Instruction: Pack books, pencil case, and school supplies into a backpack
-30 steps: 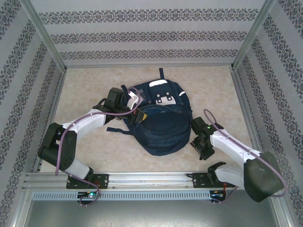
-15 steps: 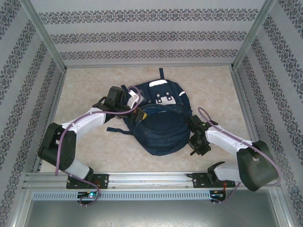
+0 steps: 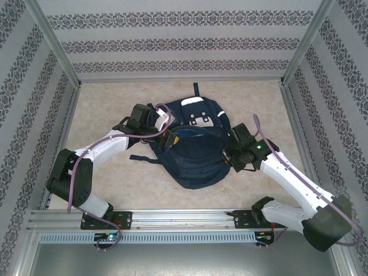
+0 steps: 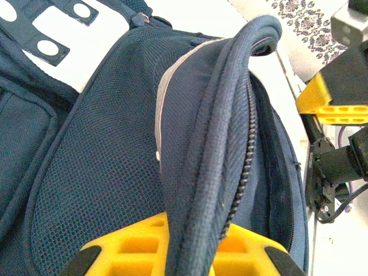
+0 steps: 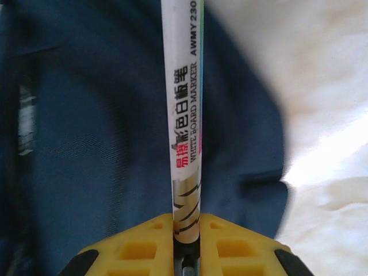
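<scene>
Patterned grey-and-white walls (image 3: 172, 43) box in your pale marbled bench (image 3: 109, 103). The large navy-blue fabric backpack (image 3: 195, 158) with white patches lies at the bench's middle, its top end toward the far wall. Your left hand (image 3: 161, 122) sits at the backpack's upper left corner. From its wrist camera you see its 2 yellow fingers (image 4: 126, 253) clamped together on the raised piped zip edge (image 4: 213, 149) of the opening, with blue mesh lining beside it. Your right hand (image 3: 229, 154) is at the backpack's right side. Its fingers are closed tight on a slim pen with a white printed barrel (image 5: 185, 115), which sticks straight out ahead over the navy fabric.
</scene>
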